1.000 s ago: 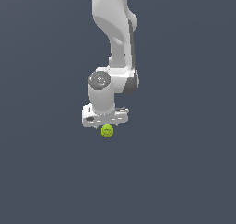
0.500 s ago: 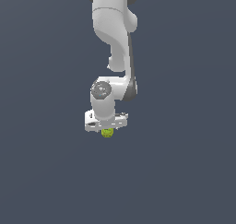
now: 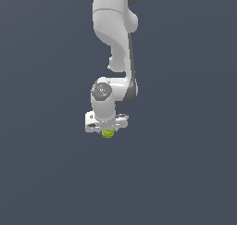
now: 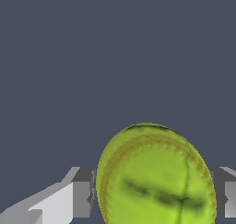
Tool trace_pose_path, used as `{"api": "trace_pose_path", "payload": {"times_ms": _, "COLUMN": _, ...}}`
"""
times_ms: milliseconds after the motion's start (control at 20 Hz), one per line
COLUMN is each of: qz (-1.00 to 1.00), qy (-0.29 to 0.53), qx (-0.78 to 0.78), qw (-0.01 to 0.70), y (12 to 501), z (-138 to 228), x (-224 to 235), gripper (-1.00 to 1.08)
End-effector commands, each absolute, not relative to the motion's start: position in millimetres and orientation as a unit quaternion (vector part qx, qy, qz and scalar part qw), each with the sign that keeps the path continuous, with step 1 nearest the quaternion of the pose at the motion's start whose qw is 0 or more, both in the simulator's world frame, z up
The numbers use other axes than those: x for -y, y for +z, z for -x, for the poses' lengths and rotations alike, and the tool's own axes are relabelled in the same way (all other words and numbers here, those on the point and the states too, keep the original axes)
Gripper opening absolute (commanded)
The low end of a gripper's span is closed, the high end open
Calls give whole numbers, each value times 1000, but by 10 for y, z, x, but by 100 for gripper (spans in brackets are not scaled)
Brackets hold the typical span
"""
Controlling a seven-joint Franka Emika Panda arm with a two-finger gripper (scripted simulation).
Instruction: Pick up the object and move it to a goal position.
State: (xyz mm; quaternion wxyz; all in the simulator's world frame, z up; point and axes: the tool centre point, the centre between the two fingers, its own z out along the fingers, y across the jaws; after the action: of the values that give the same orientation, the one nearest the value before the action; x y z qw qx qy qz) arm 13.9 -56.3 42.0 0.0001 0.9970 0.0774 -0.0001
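Flat slate-grey ground everywhere, no seams, no goal marker, nothing else on it in either view.

White glossy Panda arm [image 3: 113,39] dropping from 12 o'clock in the exterior view, wrist bent, hand pointing straight down. White two-finger gripper [image 3: 107,130] low at frame centre, crossbar level. Small yellow-green tennis-style ball with dark seam marks [image 3: 108,133] poking out just under the crossbar, at 6 o'clock from the wrist joint.

Wrist view: same ball [image 4: 156,174] large, sitting between the two grey pads [image 4: 82,193], one at its 9 o'clock, the other at its 3 o'clock. Left pad flush with the ball's edge, right pad touching or a hair off; too tight to call a gap. Reads as jaws pinching the ball, though actual squeeze not confirmable.

Ball on the ground or already clear of it: cannot tell, no shadow cue.

Judged step: grasp phase, at or just past closure. Transport not started by the look of it.

Next move calls for: confirm firm pinch across the ball's widest part, then straight vertical lift before any sideways travel. Round smooth body, so off-centre contact risks squirting out. Goal position not visible; heading unknown from these views.
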Motion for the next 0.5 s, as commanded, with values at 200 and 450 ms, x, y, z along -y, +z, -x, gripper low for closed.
{"api": "trace_pose_path", "payload": {"times_ms": 200, "qz": -997, "qy": 0, "qx": -78, "qw": 0, "y": 428, "z": -139, "x": 557, "gripper": -100}}
{"api": "trace_pose_path", "payload": {"times_ms": 450, "qz": -997, "qy": 0, "qx": -78, "qw": 0, "y": 540, "z": -120, "x": 516, "gripper": -100}}
